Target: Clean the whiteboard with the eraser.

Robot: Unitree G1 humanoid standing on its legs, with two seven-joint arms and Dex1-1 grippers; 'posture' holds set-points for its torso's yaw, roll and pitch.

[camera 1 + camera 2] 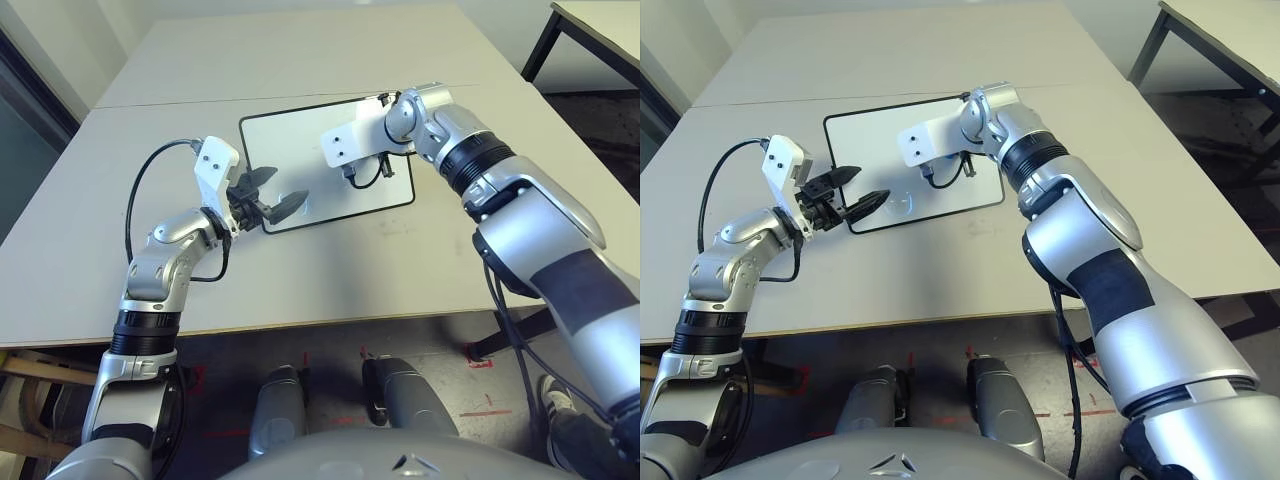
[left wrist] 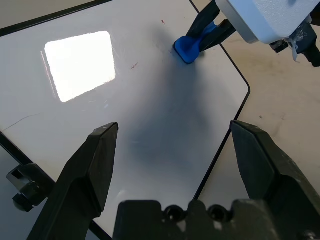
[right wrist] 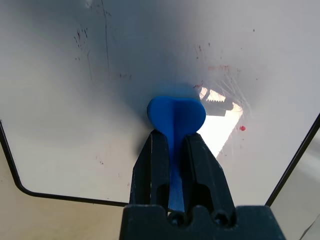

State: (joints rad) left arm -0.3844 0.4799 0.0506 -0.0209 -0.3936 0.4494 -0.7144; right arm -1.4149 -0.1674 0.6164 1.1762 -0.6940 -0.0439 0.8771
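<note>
No readable writing is seen on the whiteboard (image 3: 60, 125) lying flat on the desk (image 1: 330, 280), just faint red specks, while the eraser (image 3: 176, 116) is pinched by the right claw (image 3: 176, 150) against it and the left claw (image 2: 175, 150) is held spread at its edge.

whiteboard (image 1: 300, 140): white, glossy, black-framed, rounded corners, flat on table, faint red specks. eraser (image 3: 176, 117): small, blue, rounded end pressed on the board surface.
</note>
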